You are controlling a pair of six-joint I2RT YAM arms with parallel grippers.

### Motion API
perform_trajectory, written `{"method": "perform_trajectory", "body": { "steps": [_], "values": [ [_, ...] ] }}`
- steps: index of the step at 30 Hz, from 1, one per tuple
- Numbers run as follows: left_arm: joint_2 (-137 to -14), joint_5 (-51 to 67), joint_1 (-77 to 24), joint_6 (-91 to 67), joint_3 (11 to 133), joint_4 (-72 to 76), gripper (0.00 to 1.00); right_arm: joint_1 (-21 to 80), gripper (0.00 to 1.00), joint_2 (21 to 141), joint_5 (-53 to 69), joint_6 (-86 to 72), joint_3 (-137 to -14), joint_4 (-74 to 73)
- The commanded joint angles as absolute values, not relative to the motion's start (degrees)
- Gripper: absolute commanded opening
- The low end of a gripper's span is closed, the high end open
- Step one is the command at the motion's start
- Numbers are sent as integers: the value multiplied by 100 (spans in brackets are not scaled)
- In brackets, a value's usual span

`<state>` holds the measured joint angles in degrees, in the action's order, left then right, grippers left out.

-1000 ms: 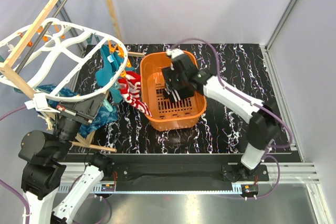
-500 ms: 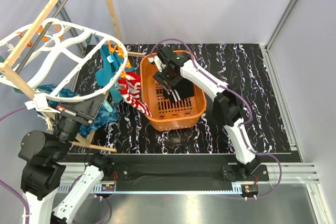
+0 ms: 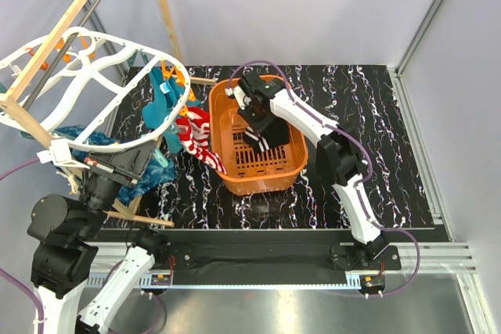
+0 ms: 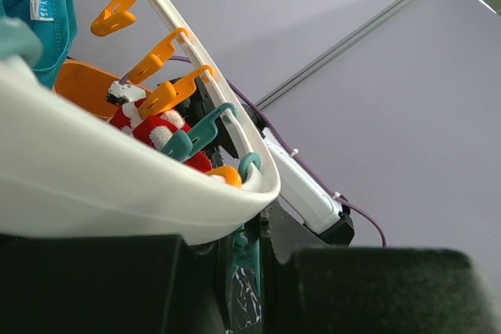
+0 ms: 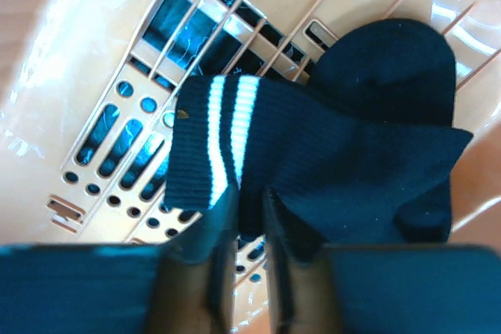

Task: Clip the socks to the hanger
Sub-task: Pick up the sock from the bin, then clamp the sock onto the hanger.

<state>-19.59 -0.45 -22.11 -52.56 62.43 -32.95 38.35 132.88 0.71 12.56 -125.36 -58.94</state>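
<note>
A black sock with two white stripes (image 5: pixel 337 154) lies on the floor of the orange basket (image 3: pixel 293 158). My right gripper (image 5: pixel 250 201) reaches down into the basket (image 5: pixel 102 76), its jaws closing on that sock's edge near the cuff; from above it (image 3: pixel 260 124) sits over the sock (image 3: pixel 268 138). A red-and-white striped sock (image 3: pixel 196 134) hangs from the white hanger (image 3: pixel 109 147) beside the basket. My left gripper (image 3: pixel 129 163) is shut on the hanger's rim (image 4: pixel 117 193), which crosses its fingers (image 4: pixel 250 256). The red sock (image 4: pixel 153 127) shows behind the orange pegs (image 4: pixel 117 13).
Teal cloths (image 3: pixel 160 103) hang clipped to the hanger's right side, and a blue cloth (image 3: pixel 78 137) lies under it. A wooden pole frame (image 3: pixel 55 44) carries the hanger at the far left. The black marbled tabletop (image 3: pixel 368 107) extends right of the basket.
The right arm lowered onto the black sock, and its jaws went from wide open to nearly shut on the fabric. The left arm and hanger stayed still.
</note>
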Motion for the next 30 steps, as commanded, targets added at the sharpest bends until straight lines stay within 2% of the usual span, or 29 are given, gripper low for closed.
{"method": "perform_trajectory", "body": {
  "steps": [1,5,13,16,22,26,30],
  "values": [
    [-1942,229,-2259,-5309,6267,-3384,0,3683,21,13106,449,951,-12454,-5573],
    [-1925,220,-2250,-5326,6267,-3393,0,3612,1,12596,448,581,-12174,-5116],
    [-1890,202,-2259,-5353,6311,-3445,0,3551,0,10786,439,-350,-10961,-3991],
    [-1881,193,-2259,-5353,6337,-3463,0,3551,0,9978,895,-711,-10399,-3640],
    [-1890,237,-2250,-5405,6363,-3402,0,3542,0,8325,2362,-1721,-9037,-2779],
    [-1881,334,-2259,-5589,6293,-3270,0,3551,0,7472,4291,-2853,-7678,-1263],
    [-1898,422,-2259,-5739,6275,-3129,0,3673,0,6892,5378,-4426,-6655,200]
  ]
}}
